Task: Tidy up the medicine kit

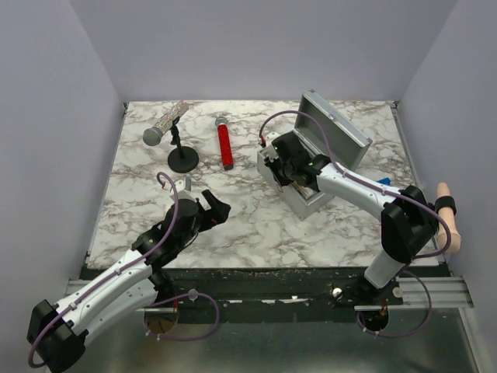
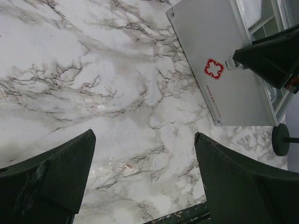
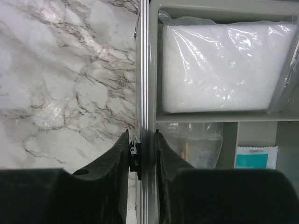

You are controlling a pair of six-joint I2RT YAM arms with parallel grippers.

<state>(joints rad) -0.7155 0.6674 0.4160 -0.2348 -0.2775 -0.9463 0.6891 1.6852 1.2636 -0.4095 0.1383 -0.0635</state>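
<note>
Here, the medicine kit [image 1: 334, 128] stands open on the bench [image 1: 155, 194], in the far right part, its hinged lid tipped back toward the far right corner. The right arm reaches over the box, and its pincer [image 3: 141, 140] is pressed together on the kit's front wall, one finger [image 3: 117, 158] outside over the marble and the other inside the box. The thin metal rim runs up between them. Inside the kit, a large white pack in clear plastic [image 3: 219, 65] fills one compartment of the grey tray. In the compartment nearer the pincer lies a clear bag [image 3: 196, 144], with a teal-printed sachet [image 3: 256, 156] just beside it.

The left pincer [image 1: 213, 210] hangs over bare marble toward the near edge, left of centre and well apart from the kit. Its fingers [image 2: 51, 177] are spread wide with nothing between them. Its wrist camera looks across at the kit's grey front face and the red cross mark [image 2: 214, 68] on it.

Toward the far left corner a silver microphone [image 1: 165, 124] sits tilted on a black stand [image 1: 182, 159]. A red tube [image 1: 225, 146] lies near the far edge, between the stand and the kit.
</note>
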